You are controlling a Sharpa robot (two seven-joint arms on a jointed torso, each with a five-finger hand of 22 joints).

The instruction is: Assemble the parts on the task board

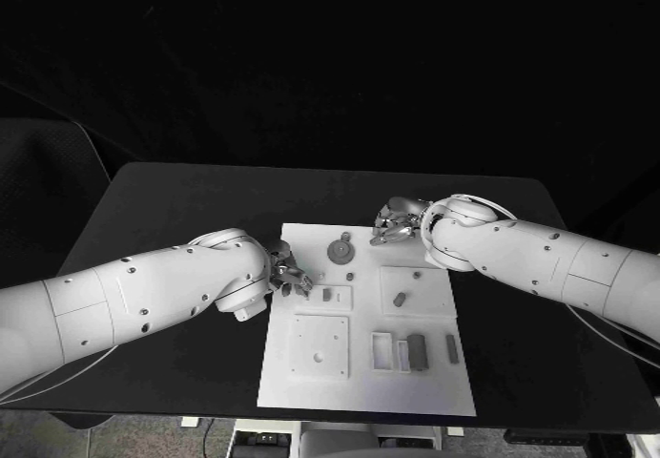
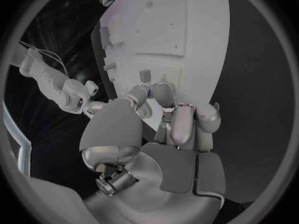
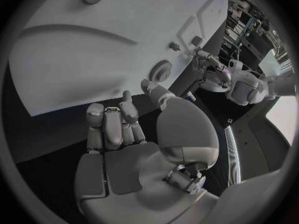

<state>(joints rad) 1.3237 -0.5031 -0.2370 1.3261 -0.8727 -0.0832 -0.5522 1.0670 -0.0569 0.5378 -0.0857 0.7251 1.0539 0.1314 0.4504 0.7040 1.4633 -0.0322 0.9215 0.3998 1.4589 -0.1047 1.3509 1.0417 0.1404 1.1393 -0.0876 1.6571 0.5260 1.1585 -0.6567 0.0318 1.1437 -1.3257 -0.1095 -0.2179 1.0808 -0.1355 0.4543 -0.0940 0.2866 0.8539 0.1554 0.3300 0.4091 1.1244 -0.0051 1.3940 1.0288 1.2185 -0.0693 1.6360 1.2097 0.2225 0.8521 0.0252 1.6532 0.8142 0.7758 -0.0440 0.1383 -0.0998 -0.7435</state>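
Left hand (image 1: 285, 275) and right hand (image 1: 395, 225) hover, fingers curled, the left probably holding something, the right nothing.

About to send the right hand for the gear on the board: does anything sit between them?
Nothing visible does. The right hand hovers at the task board's far edge, with bare board between it and the gear.

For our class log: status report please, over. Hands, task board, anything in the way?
Left hand at task board left edge, probably holding something. Right hand at far edge near round gear part, holding nothing. Grey parts loose on board. No obstruction seen.
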